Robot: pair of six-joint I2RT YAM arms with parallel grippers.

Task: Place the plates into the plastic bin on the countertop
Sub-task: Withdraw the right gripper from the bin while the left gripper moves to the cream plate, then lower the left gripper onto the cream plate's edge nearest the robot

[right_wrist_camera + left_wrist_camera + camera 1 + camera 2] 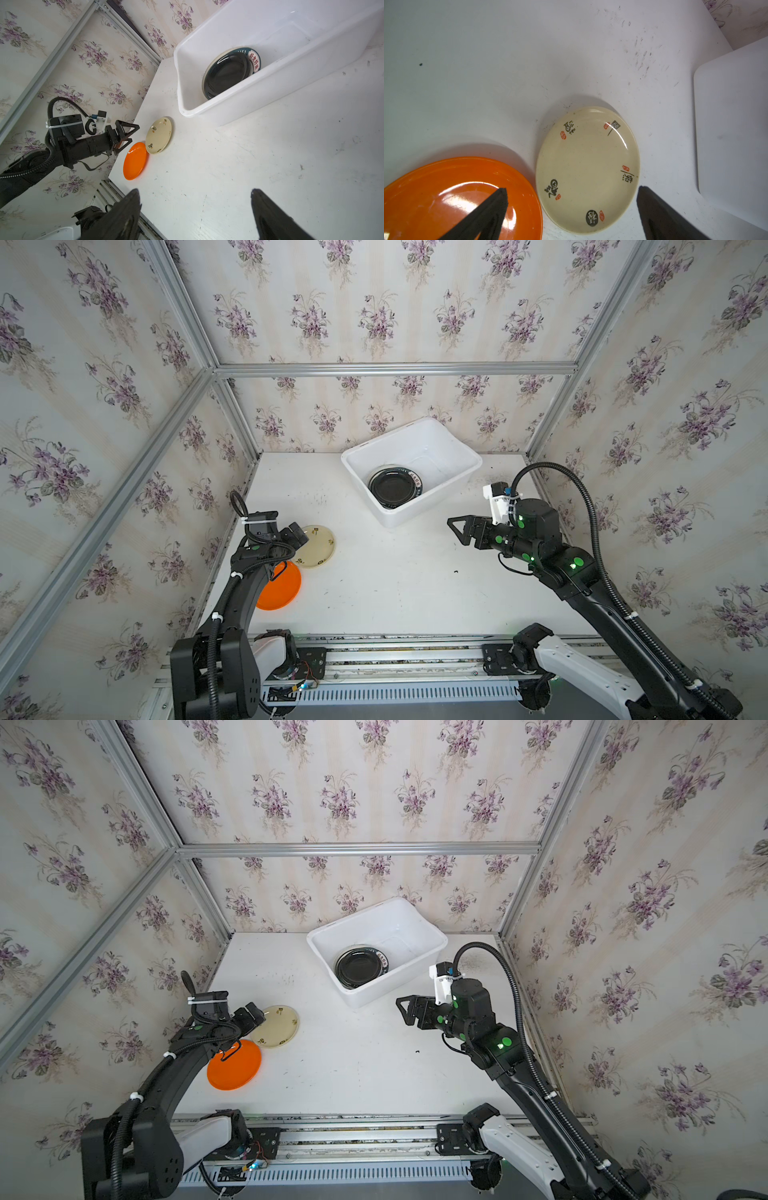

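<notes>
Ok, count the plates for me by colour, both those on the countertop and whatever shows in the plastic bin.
Orange plate, on the countertop: 1
Cream plate, on the countertop: 1
Black plate, top of the stack in the plastic bin: 1
Lettered-rim plate, under the black one: 1
Total: 4 visible; anything lower in the stack is hidden.

A lab robot cell papered like a home: violet-flowered wallpaper [374, 319] panels held in aluminium framing [395, 369] enclose a scuffed white table [395, 593], a metal rail [395, 655] carrying two arm bases [500, 657] at 6 o'clock.
</notes>
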